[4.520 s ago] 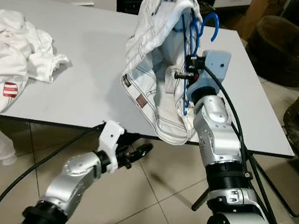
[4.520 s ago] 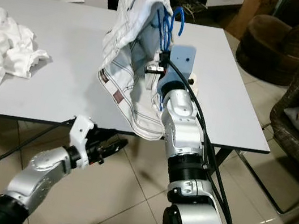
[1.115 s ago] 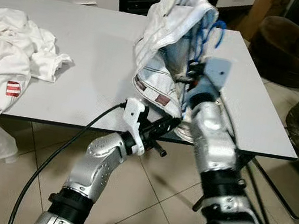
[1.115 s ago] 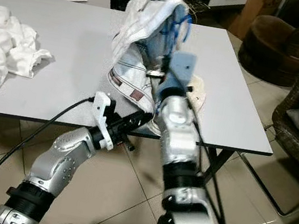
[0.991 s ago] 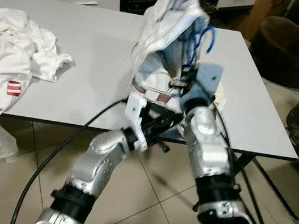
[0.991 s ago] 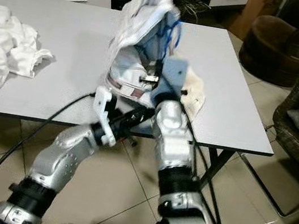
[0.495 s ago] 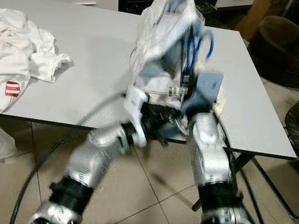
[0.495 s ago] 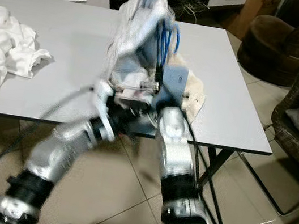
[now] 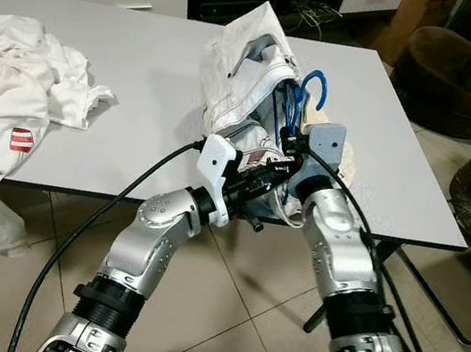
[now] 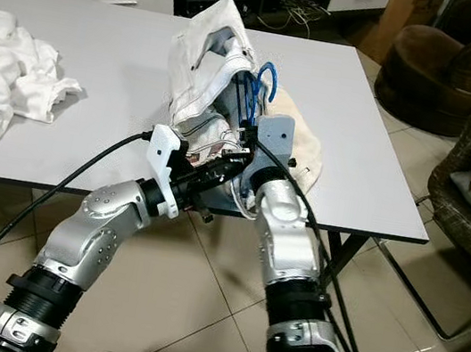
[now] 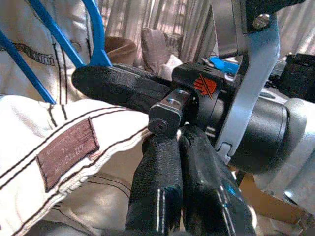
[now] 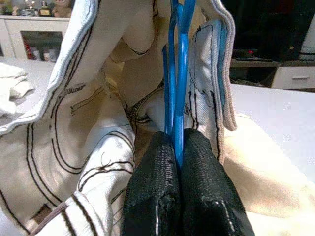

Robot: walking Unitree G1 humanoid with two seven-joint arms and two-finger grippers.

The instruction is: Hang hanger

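Mid-dressing, hanging not yet begun: right gripper (image 12: 178, 147) clamped on blue plastic hanger (image 9: 309, 87) inside white stitched garment (image 9: 244, 69) above grey table (image 9: 146, 62); left gripper (image 11: 179, 147) closed on hem. Next, probably seating the garment squarely.

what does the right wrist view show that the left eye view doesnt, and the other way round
Right wrist view alone: the right gripper seen close, jaws shut on the blue hanger wire.

Left eye view alone: the brown armchair and the left gripper at the garment's lower edge.

Both: the grey table, the heap of white clothes at its left end, and the blue hanger inside the white garment.
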